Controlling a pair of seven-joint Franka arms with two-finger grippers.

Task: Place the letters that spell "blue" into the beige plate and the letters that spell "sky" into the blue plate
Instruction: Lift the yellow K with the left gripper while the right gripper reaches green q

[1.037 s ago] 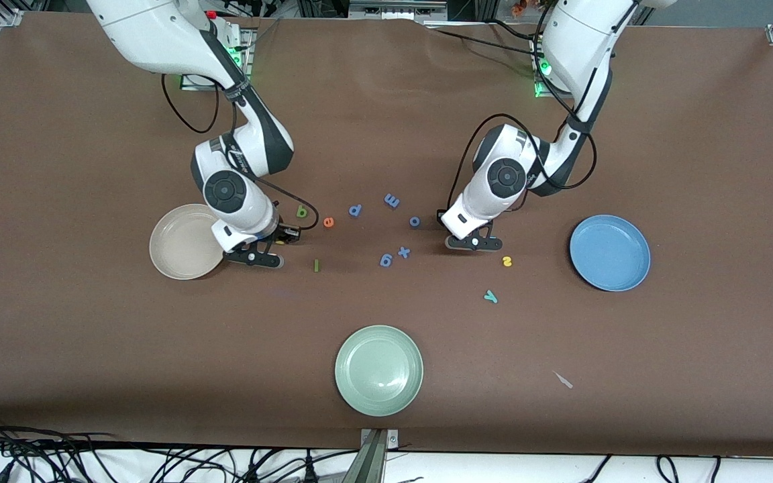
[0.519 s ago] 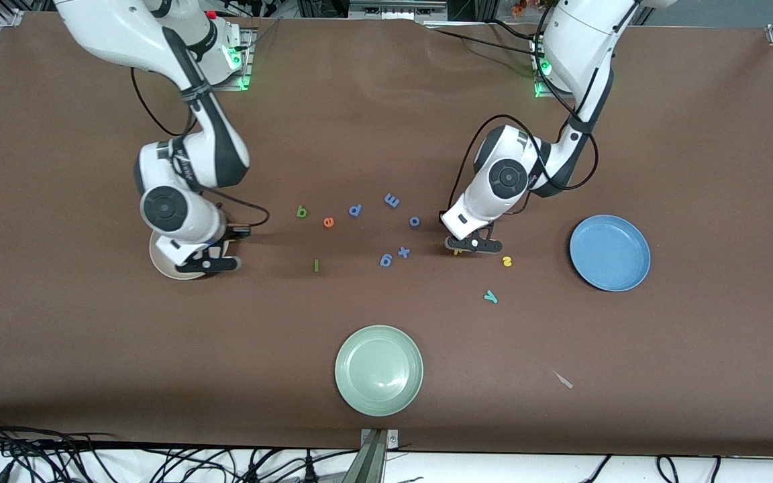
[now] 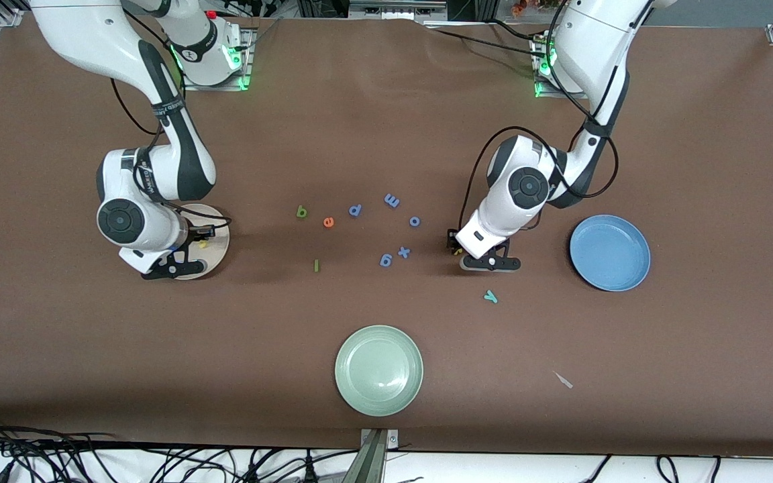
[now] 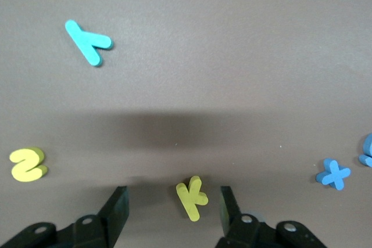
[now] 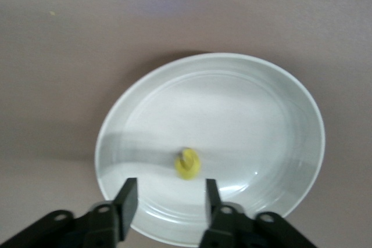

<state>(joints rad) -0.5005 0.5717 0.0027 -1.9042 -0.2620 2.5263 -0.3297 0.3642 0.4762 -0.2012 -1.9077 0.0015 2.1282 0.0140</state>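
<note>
Two arms are at work over the brown surface [image 3: 386, 121]. The right tool [image 5: 167, 201] hangs over the beige plate [image 3: 220, 249] at the right arm's end, its jaws apart and gripping nothing — a yellow u [image 5: 188, 164] lies in the plate just beneath the gap. The left tool [image 4: 174, 213] is low over the surface near the blue plate [image 3: 609, 252], jaws spread, with the yellow k [image 4: 192, 197] between the fingers [image 4: 114, 210] and touching neither. In the left wrist view the yellow s [image 4: 27, 164] lies near the k, and the teal y [image 3: 490, 296] lies on the surface nearer the front camera than that tool; the blue plate holds no letter.

Toward the middle, the green b [image 3: 301, 212] and orange e [image 3: 328, 222] sit side by side, and the dark green l [image 3: 316, 265] lies nearer the camera than both. Blue-violet letters — p [image 3: 355, 210], m [image 3: 392, 200], o [image 3: 415, 221], x [image 3: 403, 252], g [image 3: 385, 260] — are scattered between the e and the left tool. The pale green plate [image 3: 378, 370] lies nearest the camera.
</note>
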